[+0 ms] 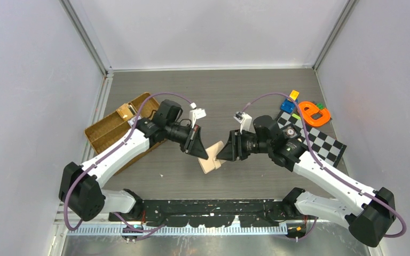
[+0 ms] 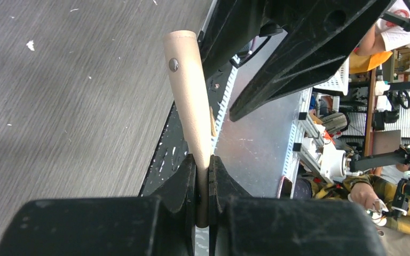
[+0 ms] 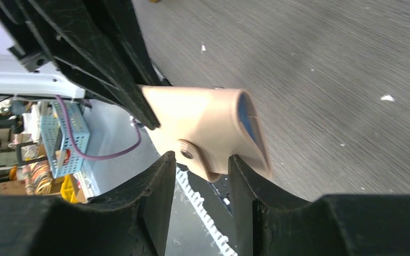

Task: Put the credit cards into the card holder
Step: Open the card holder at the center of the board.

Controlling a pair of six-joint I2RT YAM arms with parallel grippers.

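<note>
– While the card holder hangs over the middle of the desk, what is its condition?
– Peach-beige, folded, smooth. Its snap tab, fitted with a metal stud, hangs loose. The edge of a blue card shows inside the pocket.
– Tool status?
– Left tool: clenched on one edge of the holder. Right tool: fingers spread either side of the tab, nothing pinched.
</note>
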